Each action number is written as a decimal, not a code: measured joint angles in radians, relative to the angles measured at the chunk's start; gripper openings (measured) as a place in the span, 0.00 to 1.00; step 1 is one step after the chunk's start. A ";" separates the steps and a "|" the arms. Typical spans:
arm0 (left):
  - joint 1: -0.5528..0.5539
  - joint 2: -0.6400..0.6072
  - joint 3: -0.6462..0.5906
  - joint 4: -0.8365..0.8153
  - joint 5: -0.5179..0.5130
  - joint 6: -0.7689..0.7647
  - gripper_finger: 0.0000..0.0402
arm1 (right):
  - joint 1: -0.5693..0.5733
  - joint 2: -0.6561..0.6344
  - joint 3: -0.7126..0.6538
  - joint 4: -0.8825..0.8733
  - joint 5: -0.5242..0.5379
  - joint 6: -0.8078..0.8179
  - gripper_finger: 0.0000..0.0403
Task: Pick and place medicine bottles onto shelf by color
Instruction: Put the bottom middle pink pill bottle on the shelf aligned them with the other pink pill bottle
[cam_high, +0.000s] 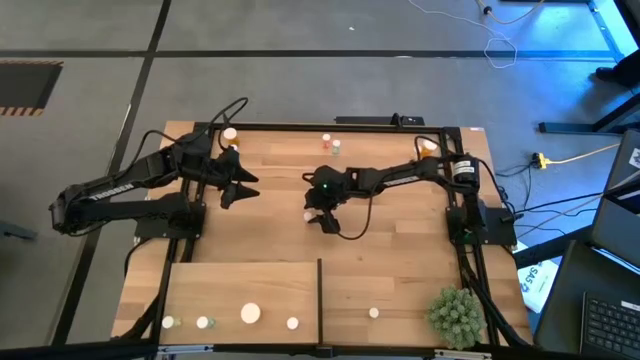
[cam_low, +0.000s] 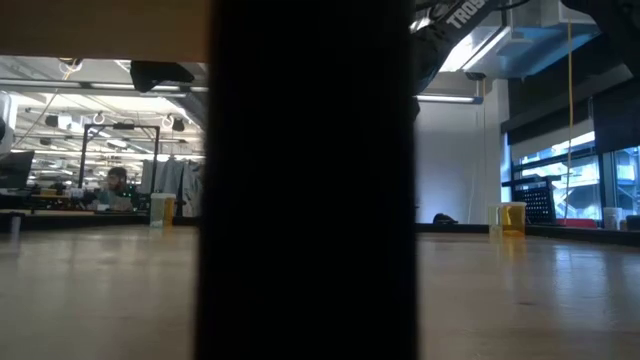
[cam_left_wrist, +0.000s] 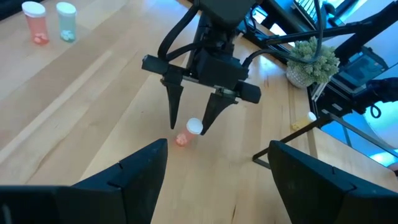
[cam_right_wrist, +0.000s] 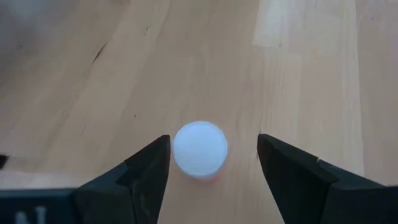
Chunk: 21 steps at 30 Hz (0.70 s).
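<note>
Your right gripper (cam_right_wrist: 211, 163) stands open around the pink-red bottle (cam_right_wrist: 200, 148), white cap between the fingers, not gripped. Your left gripper (cam_left_wrist: 211, 168) waits open, empty.

White letters "TROS" show on a dark arm (cam_low: 462, 18)

Grey floor (cam_high: 300, 30) with cables – bright windows (cam_low: 560, 170), ceiling strip lights (cam_low: 60, 70).

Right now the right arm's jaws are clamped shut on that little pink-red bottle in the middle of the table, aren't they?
Not clamped. The right gripper is over the pink-red bottle mid-table, but its jaws stand open, one on each side of the white cap with a gap on both sides. The right wrist view shows this; the left wrist view agrees.
</note>
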 joint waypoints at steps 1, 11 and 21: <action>0.000 0.000 0.000 0.000 0.000 0.000 0.68 | 0.000 0.001 -0.001 -0.008 0.000 0.003 0.59; 0.000 0.000 0.000 0.000 0.000 0.000 0.68 | 0.000 0.001 -0.001 -0.002 0.000 0.010 0.47; 0.000 0.000 0.000 0.000 0.000 0.000 0.68 | 0.000 0.001 -0.001 -0.002 0.000 0.022 0.38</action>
